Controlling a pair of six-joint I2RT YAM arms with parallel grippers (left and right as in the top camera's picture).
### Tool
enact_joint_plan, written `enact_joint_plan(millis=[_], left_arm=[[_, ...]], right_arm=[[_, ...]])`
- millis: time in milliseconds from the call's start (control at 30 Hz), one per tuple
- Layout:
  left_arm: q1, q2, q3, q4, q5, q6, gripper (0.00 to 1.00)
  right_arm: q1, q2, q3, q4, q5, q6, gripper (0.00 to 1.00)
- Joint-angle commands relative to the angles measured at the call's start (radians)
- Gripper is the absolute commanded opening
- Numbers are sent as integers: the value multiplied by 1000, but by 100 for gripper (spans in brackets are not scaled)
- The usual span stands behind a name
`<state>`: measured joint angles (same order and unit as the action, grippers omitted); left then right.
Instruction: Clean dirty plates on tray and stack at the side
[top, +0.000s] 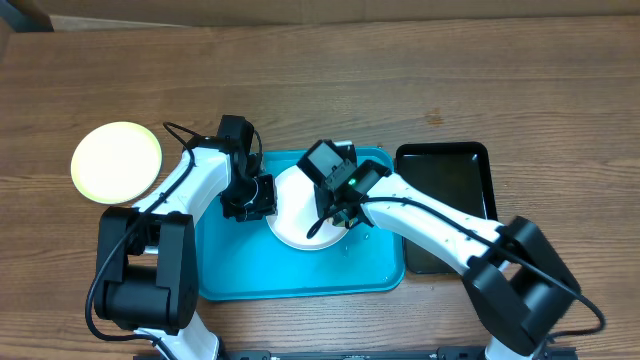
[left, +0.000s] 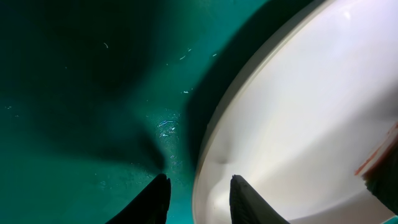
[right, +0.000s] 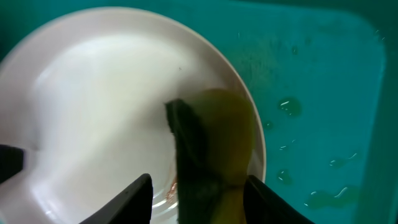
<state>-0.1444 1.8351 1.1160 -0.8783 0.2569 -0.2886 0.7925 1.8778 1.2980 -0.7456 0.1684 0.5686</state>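
Yellow-green plate (top: 116, 162) lies done near the tabletop's left edge, I judge. Left jaws pinch white plate (top: 290, 220) on tray (top: 300, 280); right jaws clamp sponge (right: 217, 124), scrubbing unfinished.

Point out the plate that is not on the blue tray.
The pale yellow plate, on the bare wood left of the tray. The white plate lies on the tray, with the sponge in the right tool pressed onto it.
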Motion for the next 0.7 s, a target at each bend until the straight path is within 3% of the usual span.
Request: enact_joint_plan(millis=[0, 67, 167, 200, 367, 533, 667], left_arm=[[-8, 15, -3, 0, -9, -3, 34], [-8, 15, -3, 0, -9, -3, 34], [-8, 15, -3, 0, -9, -3, 34], [-8, 15, -3, 0, -9, -3, 34], [-8, 15, -3, 1, -9, -3, 33], [-8, 15, -3, 10, -9, -3, 11], [-8, 15, -3, 19, -9, -3, 6]], right_arm=[[5, 60, -55, 42, -10, 8, 49], [5, 84, -56, 49, -9, 8, 44], [5, 97, -56, 52, -9, 8, 13], [4, 97, -56, 52, -9, 8, 8], [7, 98, -57, 42, -35, 10, 5], [11, 105, -97, 69, -56, 62, 5], [11, 124, -124, 116, -138, 61, 5]])
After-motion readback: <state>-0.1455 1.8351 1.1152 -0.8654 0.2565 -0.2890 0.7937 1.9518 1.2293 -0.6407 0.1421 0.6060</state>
